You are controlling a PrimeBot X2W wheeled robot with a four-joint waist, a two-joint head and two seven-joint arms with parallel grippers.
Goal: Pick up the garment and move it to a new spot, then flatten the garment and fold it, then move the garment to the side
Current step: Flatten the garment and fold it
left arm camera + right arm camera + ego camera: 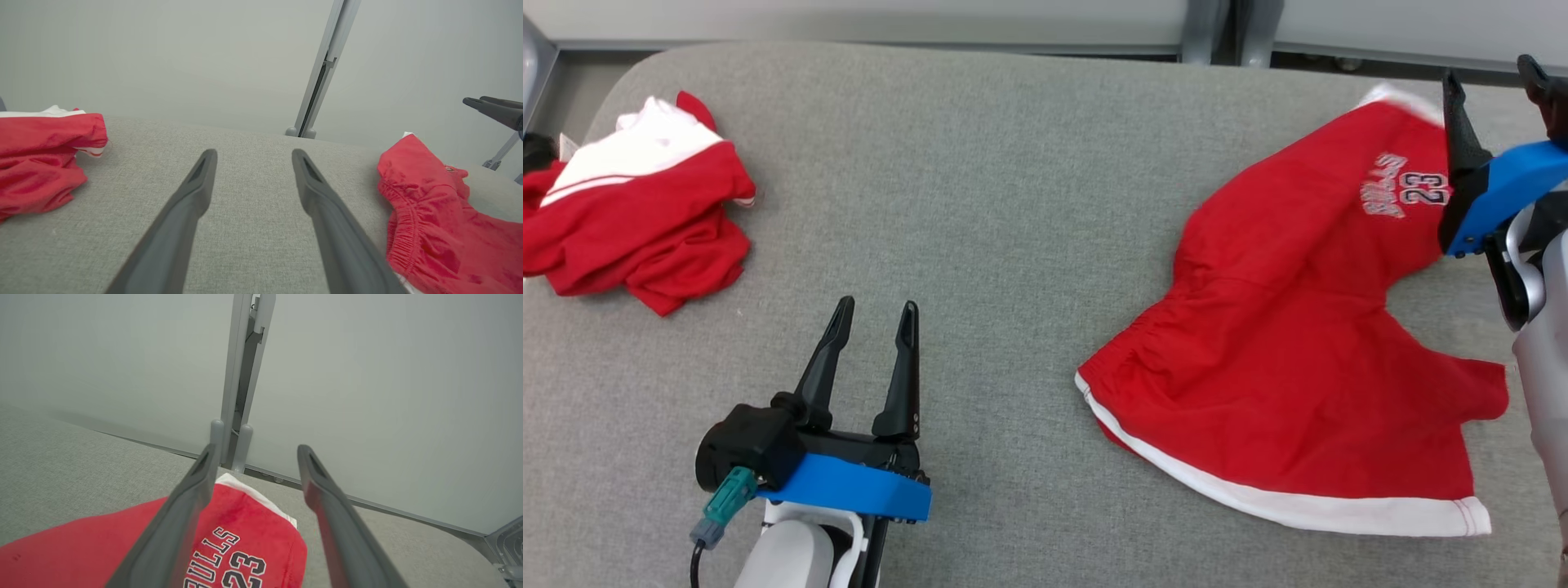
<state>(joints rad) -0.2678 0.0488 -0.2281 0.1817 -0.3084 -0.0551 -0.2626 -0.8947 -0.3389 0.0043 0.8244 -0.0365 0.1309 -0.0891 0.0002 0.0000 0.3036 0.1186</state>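
- Grey table [1013, 204]: red shorts [1282, 327] are lying rumpled on its right half; flattening is looking like the step in hand.
- Right gripper [1486, 69]: hovering over the table's far-right corner, fingers spread, gripping nothing.
- Left gripper [879, 304]: hanging open over the table's near-left; next, probably pinching hems and tugging flat.

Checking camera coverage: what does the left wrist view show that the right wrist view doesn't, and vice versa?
Left wrist view adds: a crumpled red-and-white garment, the left gripper open over bare grey table, and an elastic waistband.
Right wrist view adds: the BULLS 23 print.
Both: the red shorts, the table, the grey wall post, and the right gripper, open and holding nothing.
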